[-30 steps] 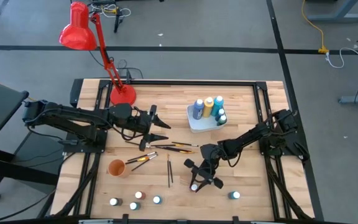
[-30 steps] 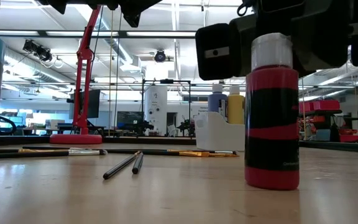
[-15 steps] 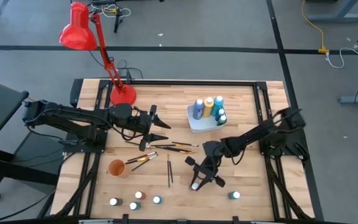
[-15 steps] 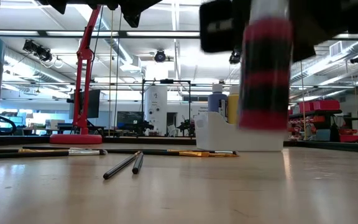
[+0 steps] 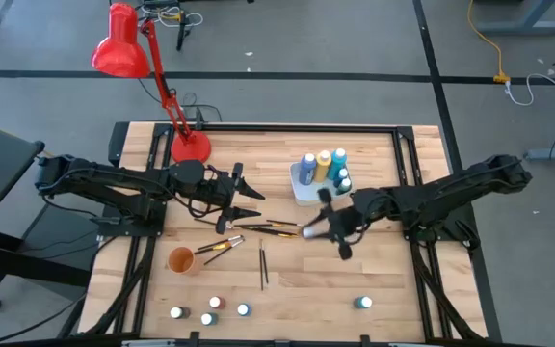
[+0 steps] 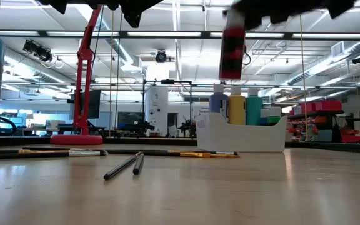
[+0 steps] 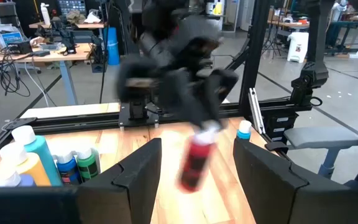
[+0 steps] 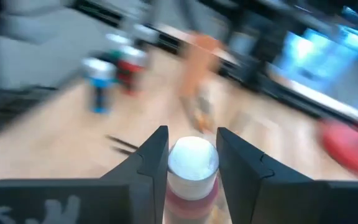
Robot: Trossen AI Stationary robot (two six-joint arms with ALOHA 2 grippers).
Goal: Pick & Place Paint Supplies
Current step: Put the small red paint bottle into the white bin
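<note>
While the right arm carries its load, we record each view against the white tray as landmark.

High view, tray: the white tray [image 5: 306, 192] already holds five bottles, blue [image 5: 307, 168], yellow [image 5: 323, 164], teal and two smaller ones.
High view, right gripper: the right gripper [image 5: 328, 226] hangs just in front of the tray, motion-smeared, with a pale cap showing at its tip.
High view, left gripper: the left gripper [image 5: 249, 200] waits to the lamp side of the tray, fingers spread and empty.
High view, remaining items: paintbrushes [image 5: 263, 264] lie between the tray and the orange cup [image 5: 180, 259]; five small bottles [image 5: 211, 308] stand along the table edge farthest from the tray.

Low view, load: the red bottle [image 6: 232, 54] is aloft, above and just beside the tray, clear of the table.

Left wrist view, load: we see the red bottle hanging white cap uppermost under the right gripper, off the table.

Right wrist view, grip: both fingers [image 8: 148, 163] are clamped against the bottle's white cap [image 8: 193, 159].

Progress: we judge five bottles placed and a sixth in transit.
Outstanding: we judge the five edge bottles and all brushes unplaced.
</note>
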